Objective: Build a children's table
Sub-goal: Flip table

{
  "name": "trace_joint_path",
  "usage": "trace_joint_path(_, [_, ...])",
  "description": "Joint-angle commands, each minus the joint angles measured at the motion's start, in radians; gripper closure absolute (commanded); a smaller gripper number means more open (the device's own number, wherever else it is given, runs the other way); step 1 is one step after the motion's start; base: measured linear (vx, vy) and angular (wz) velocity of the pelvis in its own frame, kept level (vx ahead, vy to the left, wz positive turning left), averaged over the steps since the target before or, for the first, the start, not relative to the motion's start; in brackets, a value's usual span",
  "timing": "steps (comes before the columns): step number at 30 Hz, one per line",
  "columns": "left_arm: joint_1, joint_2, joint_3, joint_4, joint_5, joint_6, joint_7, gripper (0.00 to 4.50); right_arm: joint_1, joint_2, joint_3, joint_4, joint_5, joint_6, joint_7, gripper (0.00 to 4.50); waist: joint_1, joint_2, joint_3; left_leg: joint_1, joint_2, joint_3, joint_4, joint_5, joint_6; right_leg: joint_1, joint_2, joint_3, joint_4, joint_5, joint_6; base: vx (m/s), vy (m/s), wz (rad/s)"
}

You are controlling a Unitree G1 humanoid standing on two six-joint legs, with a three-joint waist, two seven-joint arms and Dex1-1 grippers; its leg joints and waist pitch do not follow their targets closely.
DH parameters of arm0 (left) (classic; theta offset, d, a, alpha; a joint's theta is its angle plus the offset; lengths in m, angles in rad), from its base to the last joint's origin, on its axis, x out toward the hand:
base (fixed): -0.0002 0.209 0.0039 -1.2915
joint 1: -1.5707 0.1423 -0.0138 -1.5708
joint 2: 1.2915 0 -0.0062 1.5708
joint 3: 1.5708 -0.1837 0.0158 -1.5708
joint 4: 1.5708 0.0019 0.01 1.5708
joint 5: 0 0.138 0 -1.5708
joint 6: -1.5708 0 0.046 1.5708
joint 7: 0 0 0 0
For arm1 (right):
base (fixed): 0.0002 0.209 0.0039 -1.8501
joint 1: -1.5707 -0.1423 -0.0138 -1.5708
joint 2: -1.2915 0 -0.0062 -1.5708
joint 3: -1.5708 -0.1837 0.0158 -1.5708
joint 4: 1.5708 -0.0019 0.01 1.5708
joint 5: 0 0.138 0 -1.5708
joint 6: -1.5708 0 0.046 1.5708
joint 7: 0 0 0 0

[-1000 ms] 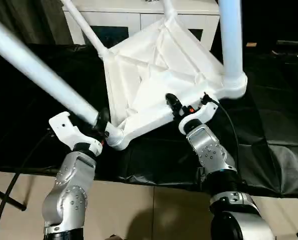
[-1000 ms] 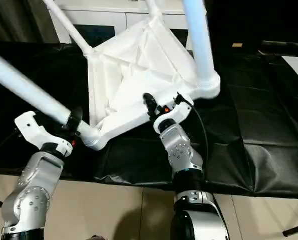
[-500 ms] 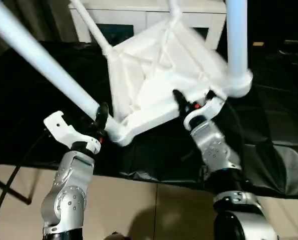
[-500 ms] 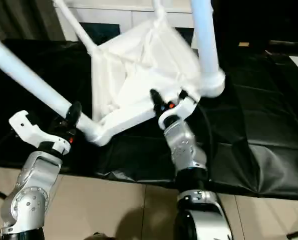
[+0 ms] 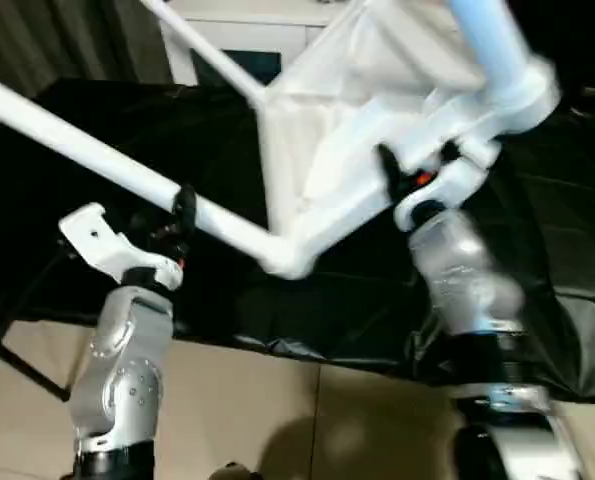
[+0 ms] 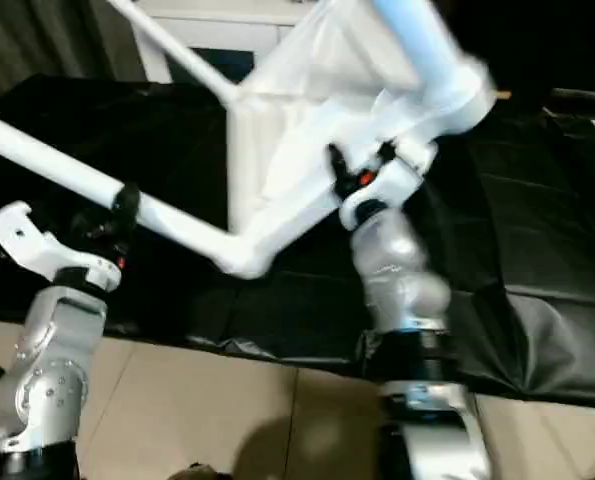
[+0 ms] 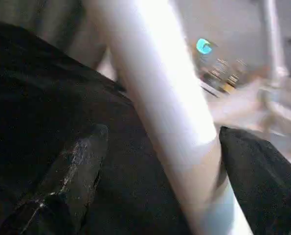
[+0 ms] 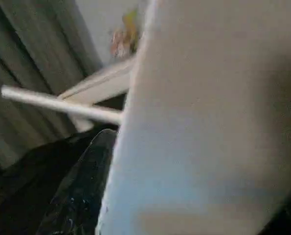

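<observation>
The left gripper point(image 5: 182, 215) pinches a white leg point(image 5: 97, 155) near its socket, while the right gripper point(image 5: 417, 170) clamps the tilted tabletop point(image 5: 357, 120) edge, held above the black-covered worktop point(image 5: 577, 230), a white cabinet point(image 5: 247, 40) behind.

Head stereo pair: high, facing forward and down over both forearms; shared field covers tilted tabletop point(image 5: 377, 120), black cloth point(image 5: 557, 260), far cabinet point(image 5: 247, 25), floor point(image 5: 307, 410) near.
Left wrist camera: very near, looking along own fingers point(image 7: 67, 181) at leg point(image 7: 160, 112) between them.
Right wrist camera: pressed close against tabletop; another leg point(image 8: 57, 105), curtain point(image 8: 33, 63) beyond.
</observation>
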Motion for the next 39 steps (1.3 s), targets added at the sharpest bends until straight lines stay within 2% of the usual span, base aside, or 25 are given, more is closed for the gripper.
trace_joint_path(1, [0.035,0.025,0.125,0.058,0.046,-0.017,0.095,0.49,0.02,-0.091,-0.075,-0.038,-0.113,0.015,-0.087,2.35,-0.014,-0.006,-0.062,0.036,0.054,-0.016,-0.084,-0.137,-0.064,0.022,-0.031,0.033,-0.071,-0.013,-0.108,0.0,0.0,0.0])
trace_joint_path(3, [0.034,0.024,0.114,0.063,0.052,-0.016,0.094,0.49,0.018,-0.109,-0.062,-0.048,-0.139,0.035,-0.096,2.43,-0.012,-0.005,-0.062,0.044,0.053,-0.013,-0.084,-0.163,-0.076,0.016,-0.028,0.035,-0.074,-0.028,-0.097,0.0,0.0,0.0])
trace_joint_path(5, [0.031,0.024,0.104,0.065,0.056,-0.013,0.09,0.49,0.014,-0.124,-0.05,-0.061,-0.153,0.058,-0.106,2.45,-0.012,-0.005,-0.061,0.044,0.053,-0.015,-0.087,-0.186,-0.085,0.017,-0.028,0.035,-0.077,-0.06,-0.092,0.0,0.0,0.0])
trace_joint_path(8, [0.028,0.026,0.096,0.068,0.057,-0.014,0.084,0.49,0.011,-0.139,-0.036,-0.082,-0.157,0.09,-0.131,2.5,-0.013,-0.005,-0.058,0.048,0.056,-0.018,-0.094,-0.244,-0.104,0.009,-0.029,0.035,-0.082,-0.119,-0.093,0.0,0.0,0.0])
trace_joint_path(10, [0.026,0.026,0.086,0.066,0.057,-0.013,0.073,0.49,0.008,-0.143,-0.031,-0.099,-0.171,0.115,-0.148,2.53,-0.019,-0.01,-0.059,0.039,0.055,-0.023,-0.097,-0.254,-0.11,0.017,-0.031,0.033,-0.08,-0.124,-0.082,0.0,0.0,0.0])
trace_joint_path(12, [0.026,0.029,0.078,0.063,0.062,-0.009,0.058,0.49,0.005,-0.14,-0.03,-0.102,-0.179,0.122,-0.154,2.53,-0.022,-0.011,-0.06,0.034,0.054,-0.024,-0.097,-0.242,-0.107,0.019,-0.033,0.033,-0.079,-0.112,-0.079,0.0,0.0,0.0])
trace_joint_path(13, [0.028,0.035,0.064,0.061,0.074,-0.001,0.042,0.49,0.001,-0.138,-0.026,-0.105,-0.191,0.131,-0.158,2.53,-0.029,-0.015,-0.06,0.031,0.052,-0.023,-0.095,-0.227,-0.098,0.02,-0.034,0.033,-0.079,-0.105,-0.078,0.0,0.0,0.0])
trace_joint_path(14, [0.029,0.039,0.054,0.06,0.082,0.004,0.032,0.49,0.0,-0.137,-0.023,-0.106,-0.199,0.136,-0.159,2.53,-0.031,-0.014,-0.061,0.031,0.052,-0.022,-0.094,-0.219,-0.095,0.02,-0.035,0.033,-0.079,-0.099,-0.08,0.0,0.0,0.0])
trace_joint_path(15, [0.042,0.088,-0.016,0.053,0.133,0.028,-0.033,0.49,-0.004,-0.14,-0.008,-0.106,-0.222,0.141,-0.163,2.53,-0.036,-0.016,-0.06,0.028,0.052,-0.022,-0.094,-0.206,-0.087,0.021,-0.034,0.033,-0.081,-0.094,-0.08,0.0,0.0,0.0])
trace_joint_path(17, [0.046,0.107,-0.044,0.05,0.153,0.035,-0.057,0.49,-0.006,-0.142,-0.003,-0.104,-0.226,0.141,-0.162,2.53,-0.037,-0.017,-0.062,0.028,0.051,-0.022,-0.093,-0.195,-0.08,0.02,-0.034,0.033,-0.079,-0.096,-0.078,0.0,0.0,0.0])
trace_joint_path(19, [0.055,0.236,-0.224,0.018,0.251,0.085,-0.198,0.49,-0.034,-0.149,0.039,-0.076,-0.197,0.177,-0.1,2.53,-0.041,-0.014,-0.061,0.03,0.053,-0.021,-0.093,-0.19,-0.082,0.019,-0.033,0.033,-0.076,-0.089,-0.087,0.0,0.0,0.0])
trace_joint_path(20, [0.053,0.244,-0.236,0.016,0.257,0.089,-0.205,0.49,-0.038,-0.153,0.047,-0.072,-0.198,0.18,-0.091,2.53,-0.041,-0.009,-0.065,0.031,0.052,-0.025,-0.093,-0.184,-0.079,0.019,-0.031,0.031,-0.07,-0.086,-0.084,0.0,0.0,0.0])
trace_joint_path(21, [0.047,0.255,-0.25,0.013,0.269,0.09,-0.214,0.49,-0.043,-0.157,0.052,-0.064,-0.202,0.179,-0.084,2.53,-0.049,-0.012,-0.061,0.03,0.053,-0.024,-0.096,-0.192,-0.086,0.019,-0.03,0.03,-0.07,-0.078,-0.096,0.0,0.0,0.0])
trace_joint_path(23, [0.037,0.278,-0.278,0.007,0.292,0.089,-0.239,0.49,-0.05,-0.16,0.055,-0.056,-0.204,0.179,-0.07,2.53,-0.052,-0.012,-0.061,0.03,0.054,-0.022,-0.093,-0.179,-0.091,0.021,-0.033,0.032,-0.068,-0.044,-0.118,0.0,0.0,0.0])
trace_joint_path(26, [0.018,0.314,-0.322,-0.011,0.324,0.088,-0.29,0.49,-0.061,-0.174,0.067,-0.045,-0.209,0.19,-0.033,2.53,-0.054,-0.014,-0.064,0.029,0.052,-0.019,-0.088,-0.144,-0.072,0.026,-0.033,0.032,-0.063,0.013,-0.151,0.0,0.0,0.0])
trace_joint_path(29, [-0.017,0.368,-0.374,-0.039,0.363,0.093,-0.345,0.49,-0.072,-0.196,0.079,-0.03,-0.228,0.209,-0.006,2.53,-0.053,-0.015,-0.064,0.033,0.053,-0.016,-0.088,-0.15,-0.063,0.026,-0.033,0.032,-0.064,0.004,-0.17,0.0,0.0,0.0])
trace_joint_path(34, [-0.055,0.378,-0.392,-0.065,0.379,0.084,-0.38,0.49,-0.065,-0.211,0.103,-0.025,-0.238,0.216,0.025,2.53,-0.053,-0.014,-0.061,0.035,0.055,-0.015,-0.09,-0.172,-0.071,0.025,-0.035,0.033,-0.066,-0.031,-0.189,0.0,0.0,0.0])
trace_joint_path(36, [-0.074,0.392,-0.414,-0.079,0.39,0.06,-0.418,0.49,-0.048,-0.209,0.112,-0.035,-0.238,0.212,0.041,2.0,-0.053,-0.015,-0.062,0.034,0.053,-0.015,-0.089,-0.165,-0.068,0.026,-0.035,0.033,-0.065,-0.029,-0.19,0.0,0.0,0.0])
trace_joint_path(39, [-0.088,0.395,-0.43,-0.089,0.391,0.029,-0.452,0.49,-0.012,-0.205,0.126,-0.059,-0.234,0.173,0.084,1.79,-0.051,-0.015,-0.063,0.031,0.054,-0.015,-0.087,-0.149,-0.058,0.029,-0.037,0.033,-0.063,-0.002,-0.197,0.0,0.0,0.0])
